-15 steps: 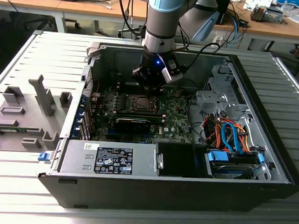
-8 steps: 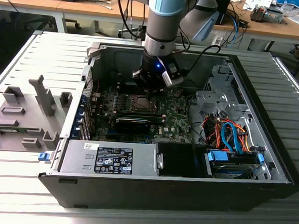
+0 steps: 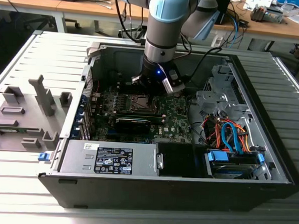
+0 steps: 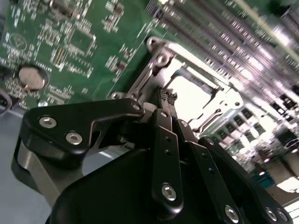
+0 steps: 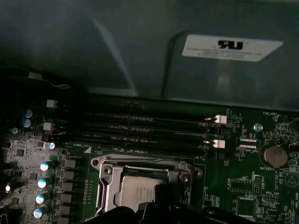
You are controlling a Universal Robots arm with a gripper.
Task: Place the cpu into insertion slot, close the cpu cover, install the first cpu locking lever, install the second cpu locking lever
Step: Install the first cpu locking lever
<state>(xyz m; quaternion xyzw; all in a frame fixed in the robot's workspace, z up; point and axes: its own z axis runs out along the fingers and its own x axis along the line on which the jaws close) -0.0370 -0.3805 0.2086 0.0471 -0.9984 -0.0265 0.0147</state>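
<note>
Cpu cover (image 5: 142,168) closed over cpu (image 5: 140,191), beside long memory slots (image 5: 140,133) on green motherboard (image 5: 243,186).

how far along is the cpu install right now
Done, it seems: the cpu lies in the insertion slot, and the cpu cover appears to be down over it, framing its silver face. In hand: the gripper sits low at the socket's edge, fingertips close together, probably working a locking lever. Left: I can't tell from these views whether either lever is latched yet.

cpu (image 5: 140,192) in insertion slot (image 5: 106,179), memory slots (image 5: 140,133) beside it
</note>
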